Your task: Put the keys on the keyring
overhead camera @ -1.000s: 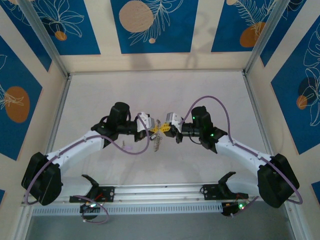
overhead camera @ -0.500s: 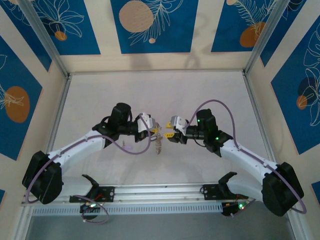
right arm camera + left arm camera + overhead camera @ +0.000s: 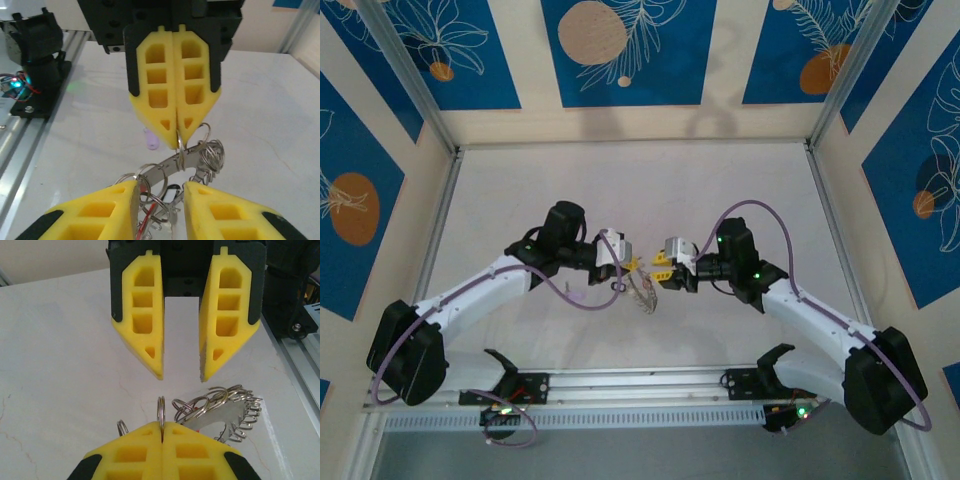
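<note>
My left gripper [image 3: 632, 264] is shut on a small split ring [image 3: 161, 415] that stands up from its closed tips [image 3: 162, 429]. The keyring [image 3: 226, 413], a flat grey metal ring fringed with silvery loops, hangs from that split ring just right of the tips. Facing it, my right gripper [image 3: 660, 270] is open, its fingers [image 3: 150, 347] a short way off. In the right wrist view the keyring [image 3: 170, 161] hangs below the left gripper [image 3: 178, 142] and reaches between my open right gripper [image 3: 160, 194]. A lilac key [image 3: 150, 140] lies on the table behind. A dark-outlined pale key [image 3: 170, 193] and a red tag [image 3: 145, 214] sit among the loops.
The white tabletop [image 3: 620, 190] spreads out behind both arms. An aluminium rail [image 3: 640, 385] with the arm bases runs along the near edge. Metal frame posts [image 3: 435, 240] and patterned blue walls close in the sides and back.
The right gripper, shut against the left gripper's tips a second ago, has opened and drawn back to the right. The keyring now hangs lower from the left gripper.
</note>
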`<action>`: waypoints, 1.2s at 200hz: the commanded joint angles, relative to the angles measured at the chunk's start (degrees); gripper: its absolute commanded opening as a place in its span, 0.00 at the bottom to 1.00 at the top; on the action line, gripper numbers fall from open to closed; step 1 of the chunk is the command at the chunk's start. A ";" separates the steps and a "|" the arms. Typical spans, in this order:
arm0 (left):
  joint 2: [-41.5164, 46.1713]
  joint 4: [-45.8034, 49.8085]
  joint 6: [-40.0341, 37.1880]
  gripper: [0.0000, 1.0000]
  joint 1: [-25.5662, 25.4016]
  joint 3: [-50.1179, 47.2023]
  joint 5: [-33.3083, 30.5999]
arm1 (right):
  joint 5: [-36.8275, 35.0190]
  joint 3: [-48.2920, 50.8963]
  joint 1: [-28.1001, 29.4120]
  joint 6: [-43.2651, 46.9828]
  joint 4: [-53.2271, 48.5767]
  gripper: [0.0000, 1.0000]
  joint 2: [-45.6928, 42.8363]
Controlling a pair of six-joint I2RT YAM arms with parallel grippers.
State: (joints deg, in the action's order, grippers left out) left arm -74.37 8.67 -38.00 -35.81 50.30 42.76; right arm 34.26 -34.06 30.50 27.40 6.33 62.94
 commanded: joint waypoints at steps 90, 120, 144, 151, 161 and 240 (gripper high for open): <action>0.01 4.98 -5.44 0.00 -0.05 2.69 4.35 | 4.70 -4.24 2.11 0.05 0.73 0.33 6.74; 0.10 4.28 -5.43 0.00 -0.04 2.61 4.52 | 3.47 -4.68 2.11 0.78 0.79 0.32 6.89; 0.10 3.82 -5.27 0.00 0.00 2.54 5.05 | 3.09 -4.87 2.11 1.07 0.70 0.31 7.02; 0.10 3.73 -5.16 0.00 -0.04 2.52 5.09 | 3.18 -4.92 2.06 1.10 0.58 0.30 7.10; 0.08 3.61 -5.07 0.00 -0.04 2.52 5.14 | 3.35 -5.10 2.28 1.21 0.45 0.27 7.30; 0.93 2.63 -3.84 0.00 -0.02 1.91 3.84 | -0.69 -4.48 4.22 3.10 3.24 0.04 7.62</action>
State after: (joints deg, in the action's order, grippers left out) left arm -74.39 12.93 -41.08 -35.75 50.63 44.75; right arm 35.40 -38.33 33.93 29.08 7.40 71.37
